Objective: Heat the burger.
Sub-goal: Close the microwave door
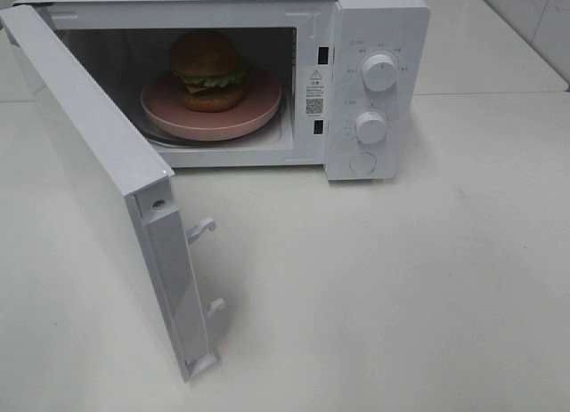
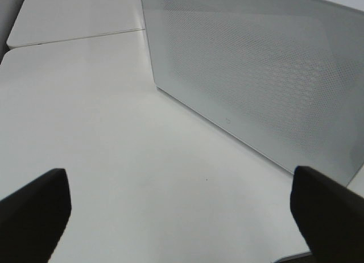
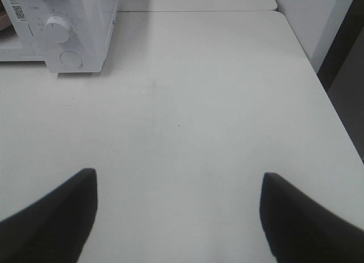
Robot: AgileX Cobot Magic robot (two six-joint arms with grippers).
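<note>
Sitting on its pink plate (image 1: 169, 112) inside the microwave (image 1: 378, 29), the burger (image 1: 209, 71) only needs the door (image 2: 256, 87) shut, and that door stands open toward my left fingers (image 2: 34, 212), spread empty facing its outer side, seemingly nearer than my right fingers (image 3: 51, 217), likewise spread empty over the worktop (image 3: 199, 104).

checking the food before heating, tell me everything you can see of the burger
The burger is round, with a glossy golden-brown bun, green lettuce and dark reddish filling between the halves. It sits upright and looks whole, roughly centred on a flat pink plate inside the white microwave, whose door stands wide open. Only the plate touches it. The cavity shades its top.
</note>
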